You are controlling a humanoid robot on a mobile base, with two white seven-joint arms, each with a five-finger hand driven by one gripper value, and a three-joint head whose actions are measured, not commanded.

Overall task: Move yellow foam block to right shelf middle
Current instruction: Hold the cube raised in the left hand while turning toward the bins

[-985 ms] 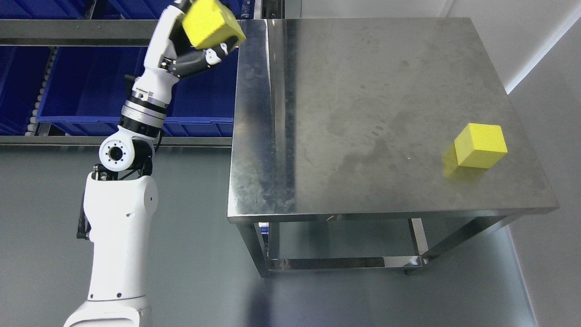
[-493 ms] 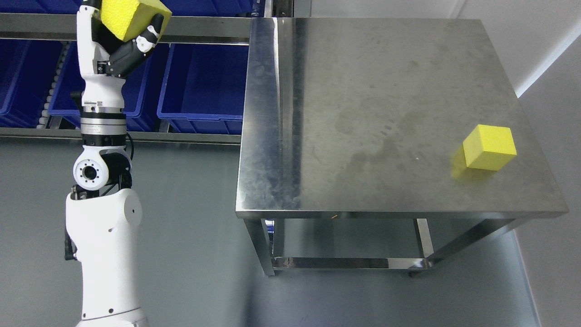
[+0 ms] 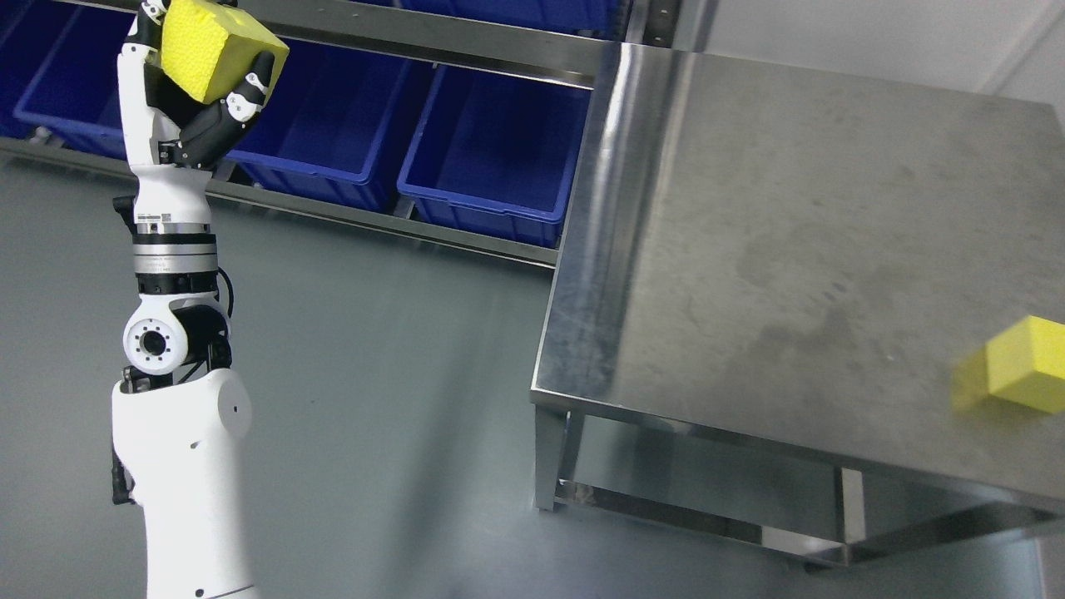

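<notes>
Held block: We see the yellow foam block [image 3: 215,51] raised high at the upper left of the head view, tilted on a corner, clear of every surface.

Left hand: Our left hand [image 3: 195,91] is closed on the block; the dark fingers [image 3: 240,93] curl up around its lower right edge, while the white palm backs its left side. The forearm stands almost upright below it.

Right hand: Out of view; we can say nothing of it.

Shelf: A steel shelf rail [image 3: 433,37] runs across the top of the view, with blue bins [image 3: 491,154] lined up beneath it. The block hangs in front of the leftmost part of this row, overlapping the rail in the picture; how near it is in depth we cannot tell.

Key relation: The block sits above and just right of our palm, its broad sponge face turned up and left. The shelf lies beyond the hand, but we judge the coming move to be a turn to the left, not a straight reach forward.

Table: The steel table [image 3: 749,249] stands well apart to the right, with a second yellow block [image 3: 1027,366] near its right edge, untouched.

Stage: We judge this to be mid-carry, the placing not yet done.
</notes>
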